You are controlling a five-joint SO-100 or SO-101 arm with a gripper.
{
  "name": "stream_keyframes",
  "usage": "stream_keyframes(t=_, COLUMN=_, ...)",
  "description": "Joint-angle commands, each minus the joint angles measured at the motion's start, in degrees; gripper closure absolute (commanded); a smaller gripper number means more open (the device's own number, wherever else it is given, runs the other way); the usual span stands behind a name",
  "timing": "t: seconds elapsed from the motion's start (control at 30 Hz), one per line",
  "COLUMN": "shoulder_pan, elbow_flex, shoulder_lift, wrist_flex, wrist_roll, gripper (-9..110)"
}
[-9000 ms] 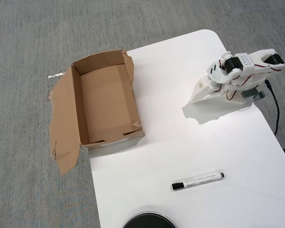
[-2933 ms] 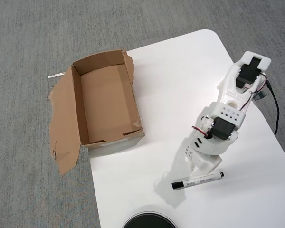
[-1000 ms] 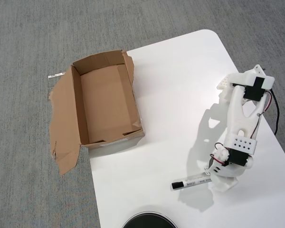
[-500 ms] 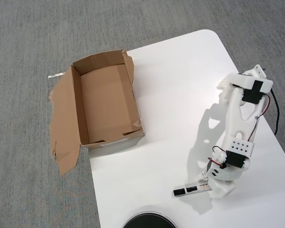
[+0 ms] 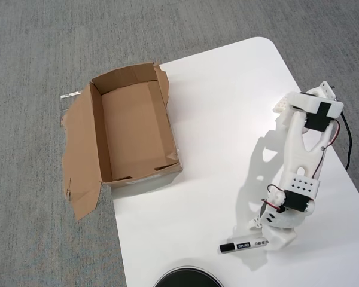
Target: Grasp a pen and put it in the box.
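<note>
The pen [image 5: 244, 245] lies flat on the white table [image 5: 215, 119] near its front edge, black cap pointing left. Its right end reaches under my gripper [image 5: 268, 234], which points down at the table there. The white wrist body covers the fingertips, so how the jaws stand around the pen does not show. The box [image 5: 96, 131] is brown cardboard, empty, at the table's left edge, far to the upper left of the gripper. One torn flap [image 5: 81, 158] of it lies splayed flat to the left.
A round black object [image 5: 187, 278] pokes in at the bottom edge, just left of the pen. A black cable [image 5: 348, 140] runs along the table's right edge behind the arm. Grey carpet [image 5: 36, 48] surrounds the table.
The pen has slid down toward the table's front edge and turned slightly over the last second. The arm has barely moved in the last half second.
</note>
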Motion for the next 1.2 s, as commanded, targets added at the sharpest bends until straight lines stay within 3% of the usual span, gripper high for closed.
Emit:
stream_keyframes(t=0.0, shoulder_pan=-0.5, elbow_flex=0.4, shoulder_lift=-0.5, wrist_flex=-0.2, wrist_roll=0.5, gripper=78)
stream_keyframes(t=1.17, shoulder_pan=-5.1, elbow_flex=0.2, shoulder_lift=-0.5, wrist_flex=-0.3, wrist_roll=0.6, gripper=78)
